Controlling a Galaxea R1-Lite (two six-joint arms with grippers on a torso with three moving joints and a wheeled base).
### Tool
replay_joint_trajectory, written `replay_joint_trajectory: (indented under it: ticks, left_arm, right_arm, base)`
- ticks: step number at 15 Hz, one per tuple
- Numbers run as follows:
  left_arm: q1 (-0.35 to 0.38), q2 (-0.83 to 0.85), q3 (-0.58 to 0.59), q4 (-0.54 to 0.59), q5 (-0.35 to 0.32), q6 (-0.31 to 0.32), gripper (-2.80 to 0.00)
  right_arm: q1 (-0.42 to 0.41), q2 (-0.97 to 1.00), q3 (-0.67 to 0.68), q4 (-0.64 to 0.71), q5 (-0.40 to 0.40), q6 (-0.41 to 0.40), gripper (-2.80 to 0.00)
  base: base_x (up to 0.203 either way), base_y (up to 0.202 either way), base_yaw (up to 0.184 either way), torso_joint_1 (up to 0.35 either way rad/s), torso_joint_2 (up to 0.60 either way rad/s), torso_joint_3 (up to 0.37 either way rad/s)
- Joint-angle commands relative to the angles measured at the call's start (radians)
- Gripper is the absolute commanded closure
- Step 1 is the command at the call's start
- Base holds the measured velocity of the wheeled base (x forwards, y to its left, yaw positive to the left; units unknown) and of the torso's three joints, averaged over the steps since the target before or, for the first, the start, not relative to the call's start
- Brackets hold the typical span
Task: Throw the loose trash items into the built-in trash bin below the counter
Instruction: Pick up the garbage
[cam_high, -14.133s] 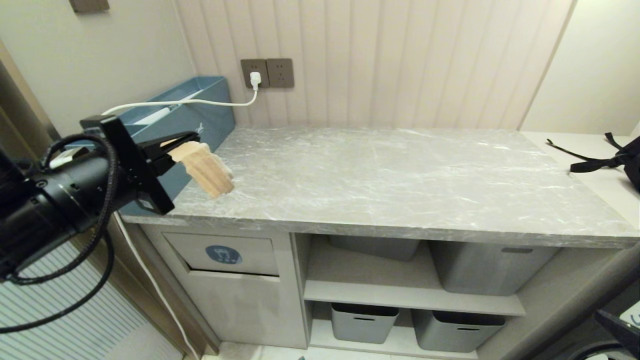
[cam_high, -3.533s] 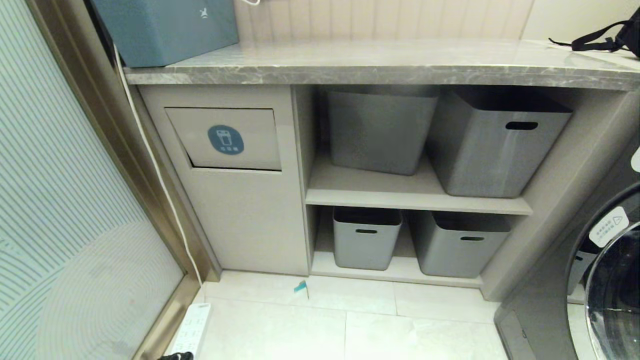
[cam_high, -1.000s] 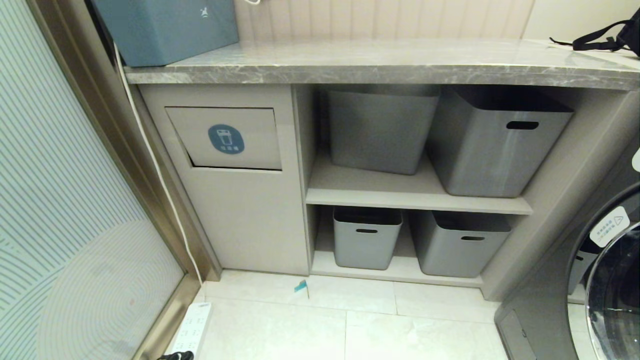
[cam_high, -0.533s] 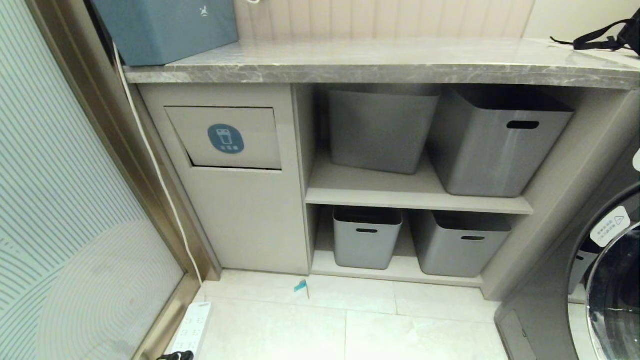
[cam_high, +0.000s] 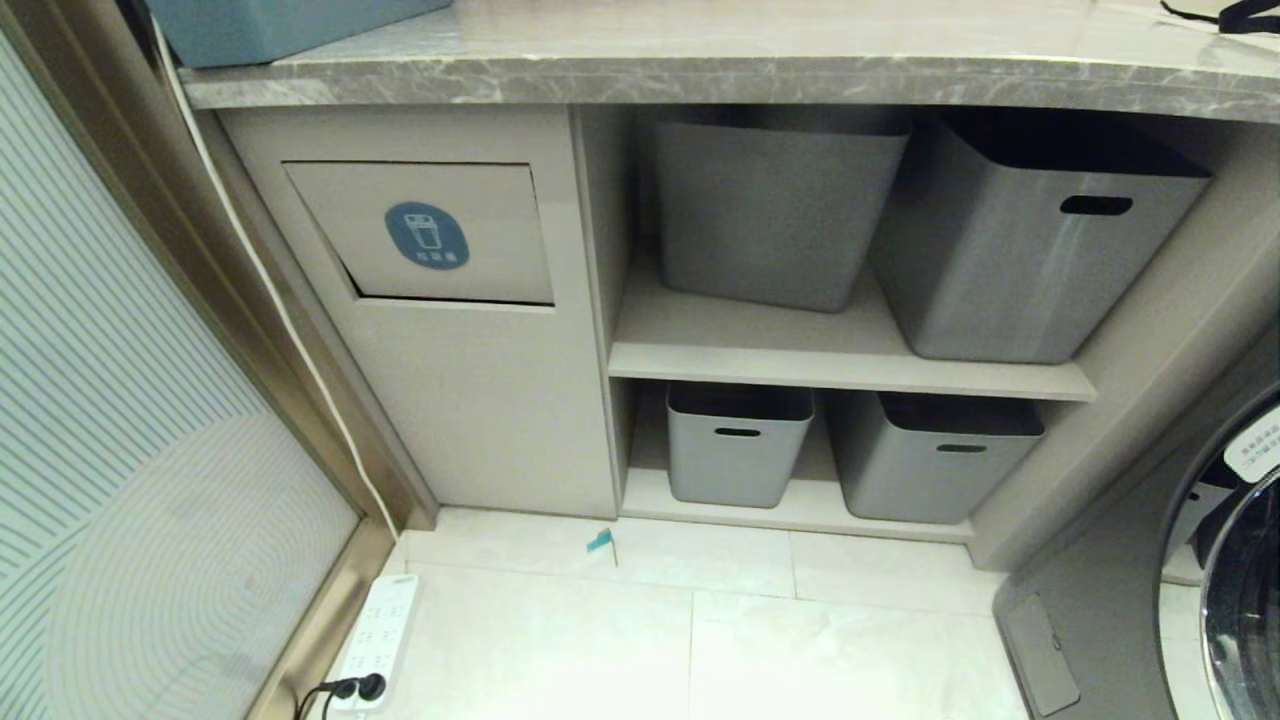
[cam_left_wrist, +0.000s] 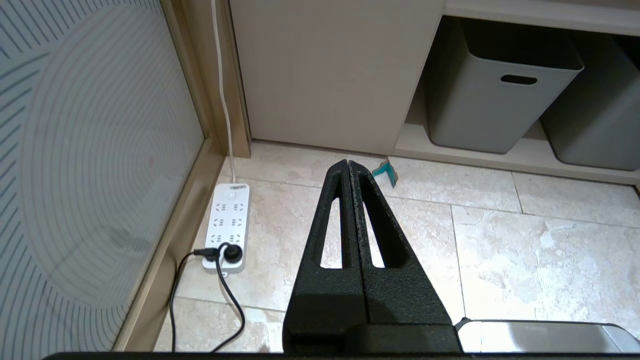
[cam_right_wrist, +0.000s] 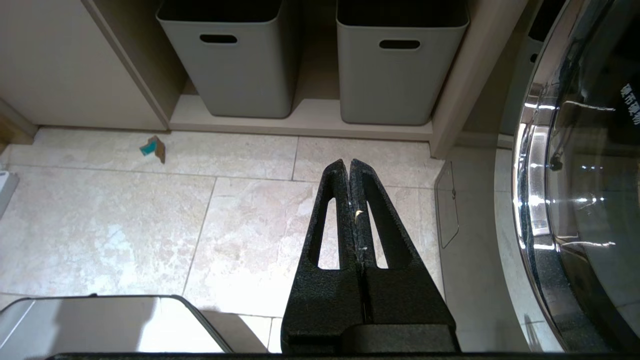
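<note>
One scrap lies on the floor, just before the cabinet with the trash bin flap. My left gripper and right gripper are both clenched, empty (left is nearer). I should open wide, descend straight, pinch gently.

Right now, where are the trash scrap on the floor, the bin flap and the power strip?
scrap (cam_high: 600, 543): head view, its turquoise paper.
bin flap (cam_high: 480, 200): head view, bare panel right of the sticker.
power strip (cam_left_wrist: 229, 220): left wrist view, middle of its white top face.
</note>
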Motion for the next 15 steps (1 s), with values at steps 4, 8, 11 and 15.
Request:
replay_joint_trajectory:
  ticks: [4,8,11,15]
  left_arm:
    - [0.000,0.002,0.003,0.000,0.001,-0.002,0.00]
    - [0.000,0.002,0.003,0.000,0.001,-0.005,0.00]
    - [0.000,0.002,0.003,0.000,0.001,-0.005,0.00]
    - [0.000,0.002,0.003,0.000,0.001,-0.004,0.00]
  right_arm:
    - [0.000,0.001,0.002,0.001,0.000,0.003,0.00]
    - [0.000,0.002,0.002,0.001,0.000,0.003,0.00]
    - [0.000,0.002,0.002,0.001,0.000,0.005,0.00]
    - [0.000,0.002,0.002,0.001,0.000,0.003,0.00]
  base:
    - [0.000,0.000,0.000,0.000,0.00,-0.200]
    - [0.000,0.000,0.000,0.003,0.00,-0.200]
    - [0.000,0.000,0.000,0.004,0.00,-0.197]
    - [0.000,0.000,0.000,0.003,0.00,-0.200]
